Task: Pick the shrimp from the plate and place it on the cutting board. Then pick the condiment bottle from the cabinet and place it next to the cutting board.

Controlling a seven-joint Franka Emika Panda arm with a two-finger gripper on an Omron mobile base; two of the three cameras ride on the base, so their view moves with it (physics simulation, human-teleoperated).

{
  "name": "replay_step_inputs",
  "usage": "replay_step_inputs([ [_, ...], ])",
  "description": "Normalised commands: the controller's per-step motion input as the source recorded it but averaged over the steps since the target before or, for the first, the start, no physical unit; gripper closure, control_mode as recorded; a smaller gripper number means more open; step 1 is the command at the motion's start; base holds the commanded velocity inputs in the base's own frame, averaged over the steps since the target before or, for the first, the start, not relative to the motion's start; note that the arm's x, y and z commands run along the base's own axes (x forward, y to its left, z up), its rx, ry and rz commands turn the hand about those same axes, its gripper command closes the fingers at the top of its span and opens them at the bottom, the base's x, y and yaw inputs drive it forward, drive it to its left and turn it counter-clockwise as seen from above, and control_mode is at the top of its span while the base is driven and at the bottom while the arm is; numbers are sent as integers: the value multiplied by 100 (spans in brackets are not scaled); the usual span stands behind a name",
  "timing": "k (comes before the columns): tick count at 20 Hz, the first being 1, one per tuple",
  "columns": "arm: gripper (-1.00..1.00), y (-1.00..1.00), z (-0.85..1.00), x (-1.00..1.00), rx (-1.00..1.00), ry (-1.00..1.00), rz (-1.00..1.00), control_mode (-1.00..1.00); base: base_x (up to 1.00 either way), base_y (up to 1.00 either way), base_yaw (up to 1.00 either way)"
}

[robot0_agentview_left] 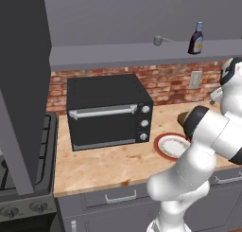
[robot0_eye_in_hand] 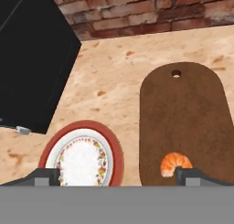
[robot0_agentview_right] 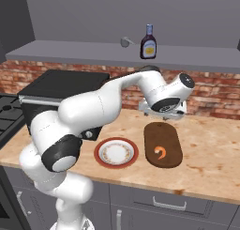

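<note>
Below our gripper (robot0_agentview_right: 165,112), on the wooden counter (robot0_agentview_right: 211,154), we see the cutting board (robot0_agentview_right: 163,143) with the shrimp (robot0_agentview_right: 161,152) lying on its near end, curled and loose, touching nothing but the board. Our jaws stand wide apart and hold nothing; in the hand view one fingertip (robot0_eye_in_hand: 45,176) sits over the plate (robot0_eye_in_hand: 114,151) and the other beside the shrimp (robot0_eye_in_hand: 176,164), which rests just inside it. The board (robot0_eye_in_hand: 183,113) has a small hole at its far end, toward the brick wall (robot0_eye_in_hand: 137,10). The plate lies just beside the board on the side of the black toaster oven (robot0_agentview_right: 51,90), close to the board but apart from it. Well above our hand and a little toward the wall, the condiment bottle (robot0_agentview_right: 148,42) stands upright on the ledge of the cabinet (robot0_agentview_right: 70,50), with a small grey scoop-like thing (robot0_agentview_right: 125,42) just beside it. We hang above the near half of the board, clear of it.
</note>
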Motion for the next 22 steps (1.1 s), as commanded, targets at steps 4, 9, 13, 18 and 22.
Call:
replay_step_inputs([
  [4,-100,43,22,-10,0,-17,13,-100,0,0,0],
  [9,-100,45,12,-8,0,-22,18,-100,0,0,0],
  [13,-100,44,0,-8,0,-26,21,-100,0,0,0],
  [18,-100,36,0,-2,0,-26,25,-100,0,0,0],
  [22,-100,25,0,0,0,-27,30,-100,0,0,0],
])
